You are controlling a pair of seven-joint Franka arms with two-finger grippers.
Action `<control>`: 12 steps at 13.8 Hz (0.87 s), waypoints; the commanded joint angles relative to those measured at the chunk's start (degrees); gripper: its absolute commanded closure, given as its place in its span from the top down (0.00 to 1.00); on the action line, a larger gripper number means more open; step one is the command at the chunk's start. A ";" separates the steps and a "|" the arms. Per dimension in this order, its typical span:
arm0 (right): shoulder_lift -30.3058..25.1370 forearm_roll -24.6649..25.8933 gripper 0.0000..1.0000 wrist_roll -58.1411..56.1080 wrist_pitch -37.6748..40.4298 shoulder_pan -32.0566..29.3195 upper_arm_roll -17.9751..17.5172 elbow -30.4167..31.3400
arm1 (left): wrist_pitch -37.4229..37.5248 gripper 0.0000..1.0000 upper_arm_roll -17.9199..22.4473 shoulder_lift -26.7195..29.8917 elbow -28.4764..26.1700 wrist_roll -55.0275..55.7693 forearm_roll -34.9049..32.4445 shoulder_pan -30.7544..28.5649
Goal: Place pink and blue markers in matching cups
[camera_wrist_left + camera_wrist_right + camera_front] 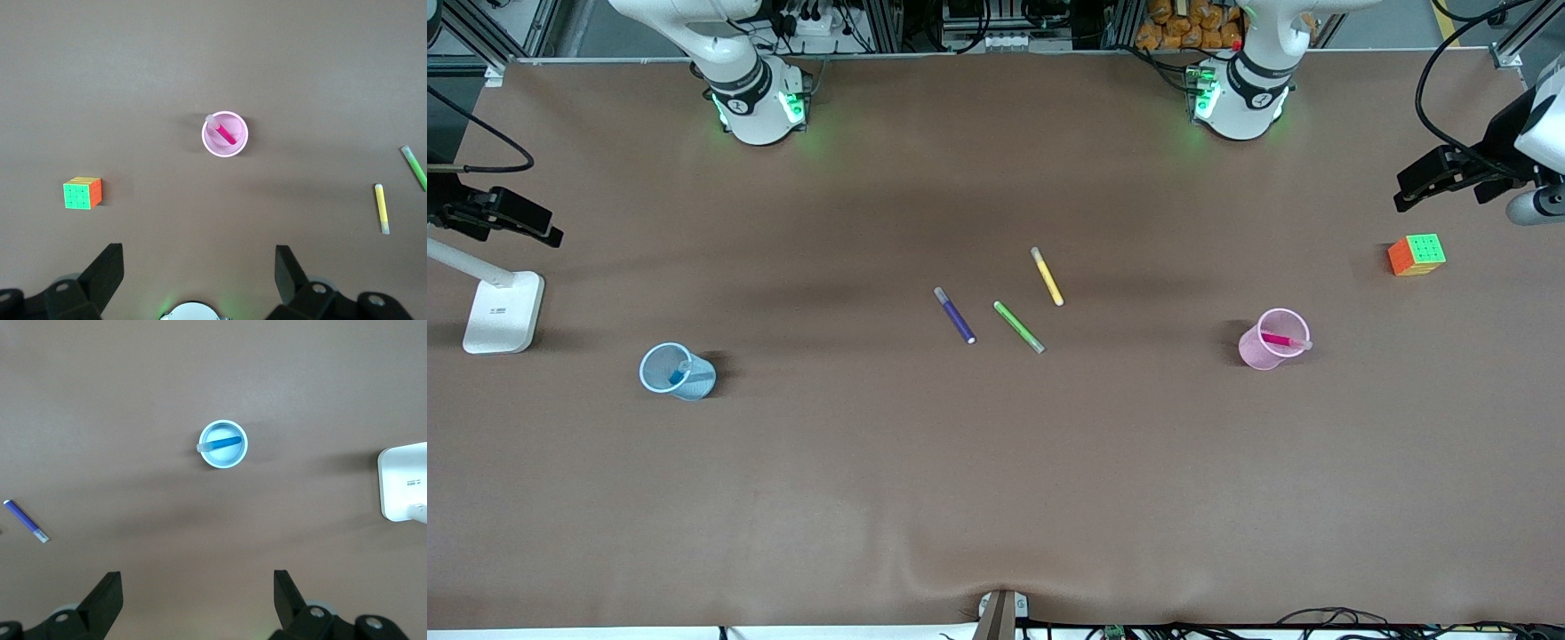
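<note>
The pink marker [1282, 340] stands tilted in the pale pink cup [1261, 354] toward the left arm's end of the table. The blue marker [679, 374] stands tilted in the pale blue cup [695, 384] toward the right arm's end. My left gripper [199, 257] is open and empty, high over the table, with the pink cup [239, 143] and pink marker [224, 131] below it. My right gripper [197, 583] is open and empty, high over the table, with the blue cup [227, 459] and blue marker [225, 443] below it. Both grippers show in the front view.
A dark purple marker [955, 315], a green marker [1019, 326] and a yellow marker [1047, 276] lie mid-table. A coloured cube [1416, 254] sits farther from the front camera than the pink cup. A white stand base [503, 311] sits at the right arm's end.
</note>
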State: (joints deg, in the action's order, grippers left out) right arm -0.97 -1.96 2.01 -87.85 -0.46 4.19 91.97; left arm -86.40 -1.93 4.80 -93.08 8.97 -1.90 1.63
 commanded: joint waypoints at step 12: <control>-0.52 1.52 1.00 0.71 0.66 1.95 -0.15 -0.38 | 2.82 1.00 0.00 -0.58 1.93 -0.45 0.67 0.39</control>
State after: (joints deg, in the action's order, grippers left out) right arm -0.97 -1.80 2.00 -87.81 0.09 3.67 91.96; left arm -85.22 -1.95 4.79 -92.92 8.97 -1.90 1.99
